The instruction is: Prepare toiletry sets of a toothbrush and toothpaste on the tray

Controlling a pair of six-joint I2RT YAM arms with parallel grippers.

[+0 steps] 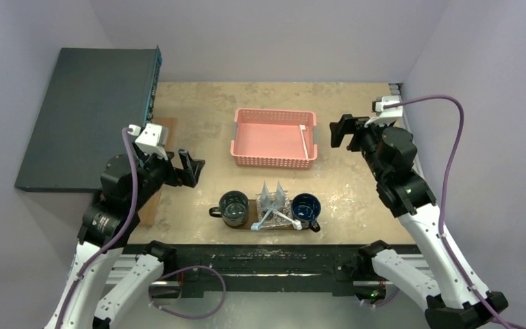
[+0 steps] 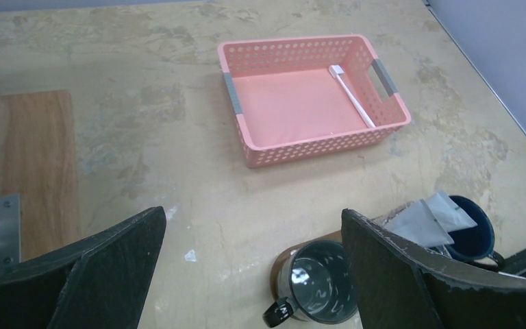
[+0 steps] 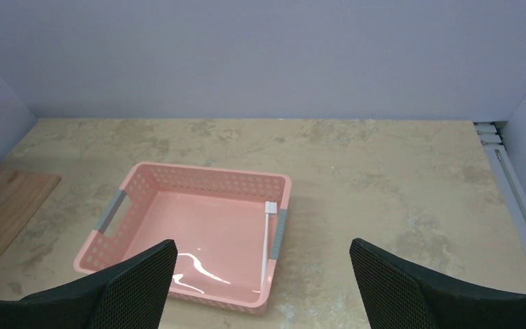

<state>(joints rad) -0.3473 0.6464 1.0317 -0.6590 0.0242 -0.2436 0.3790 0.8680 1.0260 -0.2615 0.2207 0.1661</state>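
Note:
The dark brown tray lies near the front edge, its rim showing in the left wrist view. On it stand a grey mug, a blue mug, upright silvery toothpaste tubes and crossed white toothbrushes. One more white toothbrush lies along the right wall of the pink basket; it also shows in the left wrist view and the right wrist view. My left gripper is open and empty, left of the tray. My right gripper is open and empty, right of the basket.
A light wooden board lies at the table's left edge under my left arm. A large dark flat box sits at the back left. Walls close the back and right side.

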